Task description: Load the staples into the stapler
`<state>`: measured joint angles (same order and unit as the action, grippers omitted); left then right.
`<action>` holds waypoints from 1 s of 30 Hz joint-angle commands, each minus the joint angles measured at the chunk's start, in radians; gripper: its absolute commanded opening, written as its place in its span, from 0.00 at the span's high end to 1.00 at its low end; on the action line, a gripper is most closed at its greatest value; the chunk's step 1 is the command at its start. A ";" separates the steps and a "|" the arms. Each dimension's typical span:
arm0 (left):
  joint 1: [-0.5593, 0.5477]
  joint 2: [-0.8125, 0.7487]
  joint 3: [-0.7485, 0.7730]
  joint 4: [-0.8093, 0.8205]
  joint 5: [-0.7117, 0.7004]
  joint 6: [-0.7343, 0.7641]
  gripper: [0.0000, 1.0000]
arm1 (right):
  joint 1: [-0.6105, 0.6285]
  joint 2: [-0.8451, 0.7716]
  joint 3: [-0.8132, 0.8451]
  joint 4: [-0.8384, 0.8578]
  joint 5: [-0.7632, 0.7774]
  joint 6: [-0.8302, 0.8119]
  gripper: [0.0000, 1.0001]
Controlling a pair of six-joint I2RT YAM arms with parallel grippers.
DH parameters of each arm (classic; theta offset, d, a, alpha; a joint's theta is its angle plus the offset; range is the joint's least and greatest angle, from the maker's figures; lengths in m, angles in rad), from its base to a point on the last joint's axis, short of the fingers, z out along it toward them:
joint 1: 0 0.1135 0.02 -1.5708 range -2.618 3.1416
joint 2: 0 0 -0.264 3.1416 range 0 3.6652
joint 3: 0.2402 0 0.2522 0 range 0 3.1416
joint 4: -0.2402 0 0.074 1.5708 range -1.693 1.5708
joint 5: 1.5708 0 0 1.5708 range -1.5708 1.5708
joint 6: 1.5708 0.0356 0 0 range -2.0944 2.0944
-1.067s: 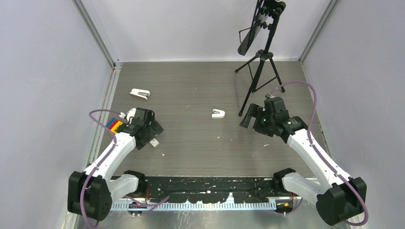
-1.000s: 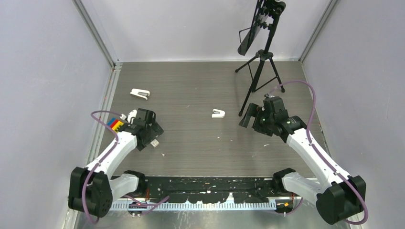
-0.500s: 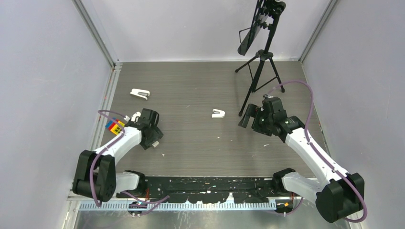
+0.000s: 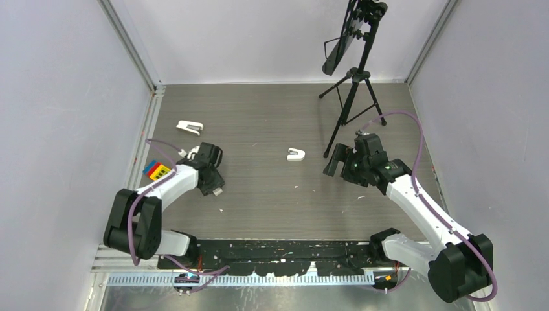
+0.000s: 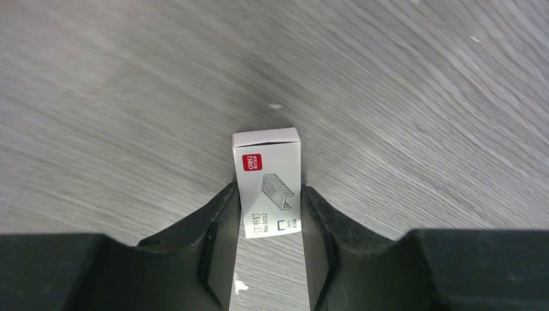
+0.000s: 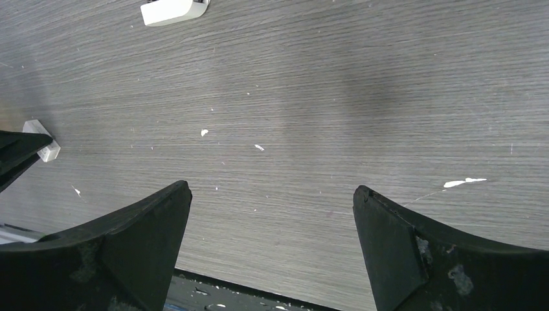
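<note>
Staples box clamped in the left pincer, labelled face showing, far end protruding beyond the tips; right pincer spread apart.

Our left arm is folded up short and reaches out low. Our left gripper sits well to the left of the short stapler. Its two black fingers press on both sides of the box of staples and hold it tight. Our right arm stretches out longer. Our right gripper is near the short stapler, on its right side, and points down with its fingers spread wide apart.
</note>
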<state>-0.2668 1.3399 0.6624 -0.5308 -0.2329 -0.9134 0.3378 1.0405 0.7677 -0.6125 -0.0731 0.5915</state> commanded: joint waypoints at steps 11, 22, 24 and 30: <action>-0.469 0.420 0.411 0.033 0.297 0.480 0.63 | 0.010 -0.072 -0.073 0.114 -0.073 -0.012 0.00; -0.692 0.524 0.537 -0.008 0.167 0.773 0.55 | 0.012 -0.121 -0.133 0.161 -0.122 0.018 0.00; -0.692 0.496 0.523 0.004 0.154 0.762 0.48 | 0.012 -0.122 -0.143 0.177 -0.129 0.025 0.00; -0.692 0.463 0.494 0.043 0.203 0.664 0.32 | 0.012 -0.088 -0.149 0.217 -0.156 0.037 0.00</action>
<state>-0.9661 1.8408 1.1877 -0.5011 -0.0498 -0.2012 0.3454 0.9375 0.6159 -0.4694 -0.1928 0.6064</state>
